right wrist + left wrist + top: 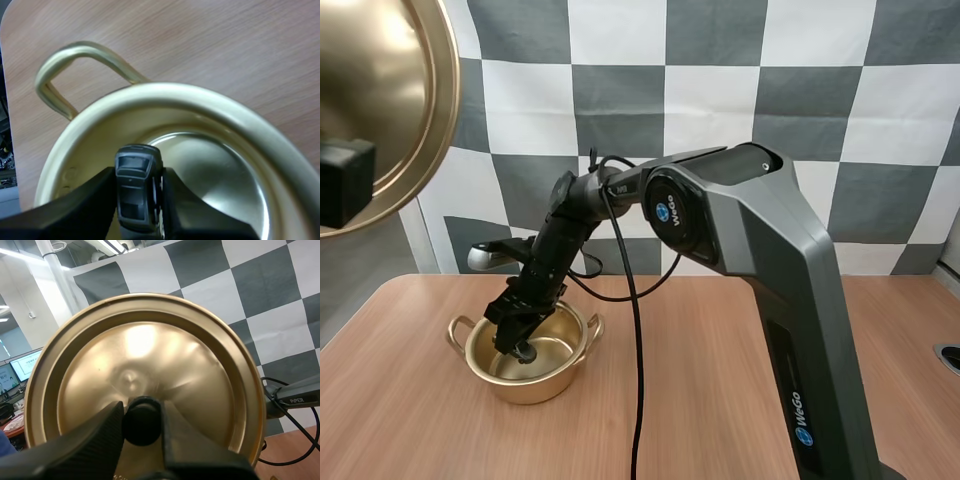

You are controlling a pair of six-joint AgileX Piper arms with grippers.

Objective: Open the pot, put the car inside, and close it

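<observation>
Plain wooden table, mostly bare wood all round. Nearest to the high camera is the gold lid, hanging in the air at the left, well clear of the table and well apart from the pot. In the left wrist view my left gripper has its fingers clamped on the lid's black knob, with the lid's shiny knob side facing that camera.

Next in, the right arm's big grey body rises from the near right and hides a fair slice of table behind it; its dark forearm leans down and leftwards into the pot. The pot sits open on the left half of the table, a loop handle on each side. My right gripper is down inside the rim. In the right wrist view its fingers pinch a dark grey toy car between the tips; the car is over the pot's floor, close to the wall on one handle's side; can't tell if it touches the bottom. The rest of the shiny floor is open.

Room-wise, there's open wood in front of the pot and to its left, up to the rounded far-left corner; there's also a wide stretch between pot and arm base. The silvery rounded thing by the forearm is part of the right arm, mounted at its wrist.
</observation>
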